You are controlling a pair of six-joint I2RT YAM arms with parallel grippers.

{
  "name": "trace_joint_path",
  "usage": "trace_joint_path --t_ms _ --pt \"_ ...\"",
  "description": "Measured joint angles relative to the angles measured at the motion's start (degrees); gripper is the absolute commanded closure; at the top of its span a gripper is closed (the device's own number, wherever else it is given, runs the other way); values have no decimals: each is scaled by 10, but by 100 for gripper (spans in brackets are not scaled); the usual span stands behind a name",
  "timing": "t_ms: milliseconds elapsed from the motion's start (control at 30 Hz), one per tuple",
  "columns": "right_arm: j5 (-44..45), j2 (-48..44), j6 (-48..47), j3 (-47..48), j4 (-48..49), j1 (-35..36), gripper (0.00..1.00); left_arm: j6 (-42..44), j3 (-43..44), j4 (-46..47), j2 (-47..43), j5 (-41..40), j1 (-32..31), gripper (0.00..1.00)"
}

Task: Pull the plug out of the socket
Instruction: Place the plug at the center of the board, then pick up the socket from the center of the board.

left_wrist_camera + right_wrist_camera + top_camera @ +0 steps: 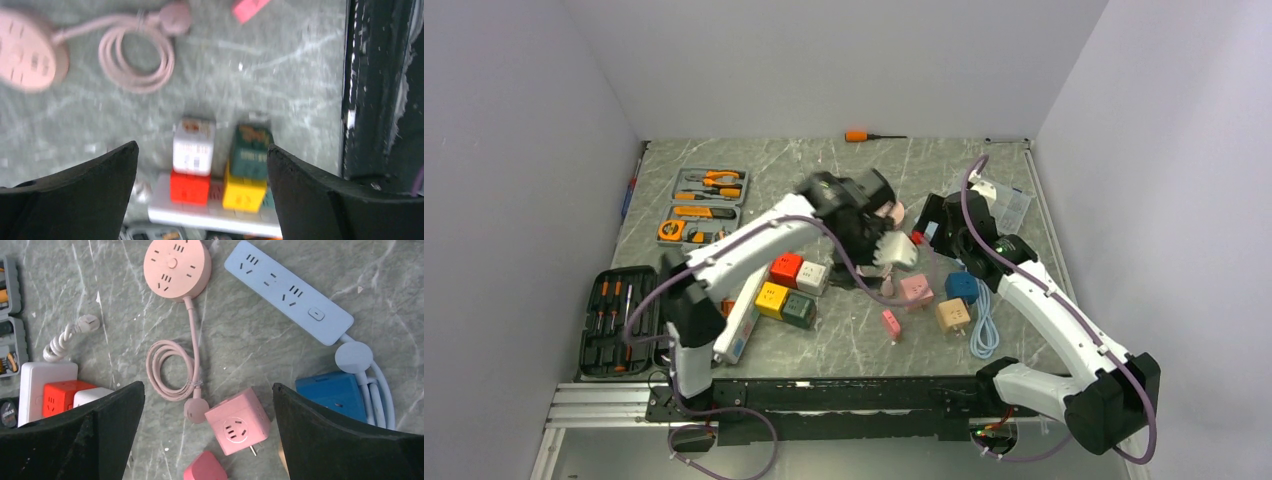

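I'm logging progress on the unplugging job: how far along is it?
Looks done: a pink cube adapter, a blue cube and a tan cube lie loose on the table. In hand: nothing; the left gripper and right gripper are open and empty. Left: a red cube and a yellow cube sit on the long white power strip, a white cube and a green cube against them.

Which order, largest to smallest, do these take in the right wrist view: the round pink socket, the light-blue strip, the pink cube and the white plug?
1. light-blue strip
2. round pink socket
3. pink cube, which looks close in size to the round socket, so this pair is unsure
4. white plug, clearly smallest
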Motion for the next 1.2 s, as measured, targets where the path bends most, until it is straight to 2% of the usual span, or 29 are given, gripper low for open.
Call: trace_joint_path --t_ms 200,300,400,600,733,967,1133,1200 --pt "-17 12 -7 8 2 11 0 -34 7 -78 -132 -2 130 1" --pt "-24 27 -7 12 4 27 2 -50 -6 -84 -192 3 208 1" --pt "-30 43 -9 26 4 39 5 -53 -72 -77 -265 12 277 1" --pt "-42 62 -21 67 7 51 9 -75 -218 -32 -393 11 371 1" --pt "-27 107 -27 105 10 115 10 -94 -319 9 -424 9 441 1" --pt "-13 181 -43 125 23 264 13 -110 -455 46 -420 19 524 1" --pt "2 193 -45 110 38 305 12 -112 -471 54 -470 23 543 1" --pt "6 193 -45 91 44 307 5 -112 -475 59 -498 27 544 1"
